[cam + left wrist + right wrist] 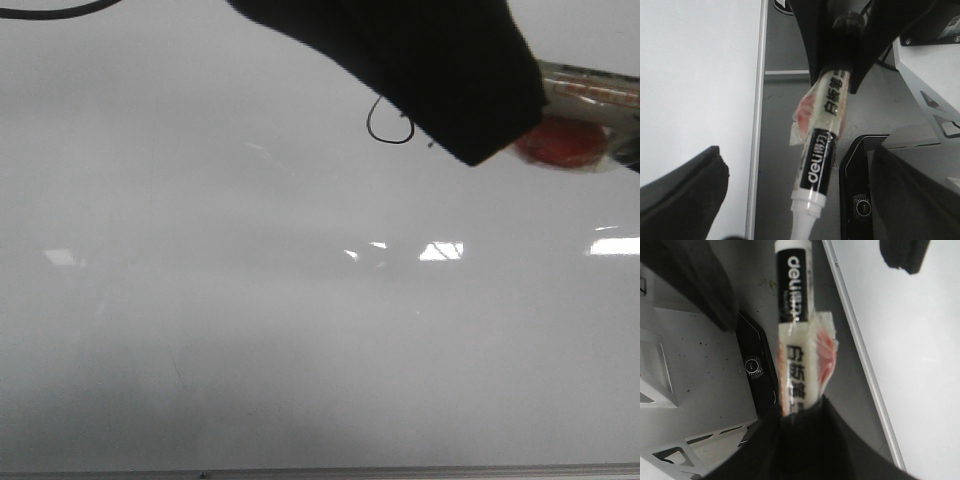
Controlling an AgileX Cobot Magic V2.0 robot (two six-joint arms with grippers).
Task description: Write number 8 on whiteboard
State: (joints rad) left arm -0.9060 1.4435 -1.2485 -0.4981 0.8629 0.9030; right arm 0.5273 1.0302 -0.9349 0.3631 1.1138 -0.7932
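Glossy pale whiteboard [300, 330] fills front view; black gripper [470, 150] covers most of number 8 [388, 122], one loop visible. Left wrist view: left gripper [790, 200] released, marker [821, 155] just ahead. Right wrist view: right gripper [800, 425] clenched round marker [794, 325].

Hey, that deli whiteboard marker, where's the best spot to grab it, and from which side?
The marker is probably best gripped on its white rear barrel, behind the black deli band, pinched across its round sides and approached from the back end. The barrel is long and straight, and a grip there leaves the writing end free. The right pincer holds it there.
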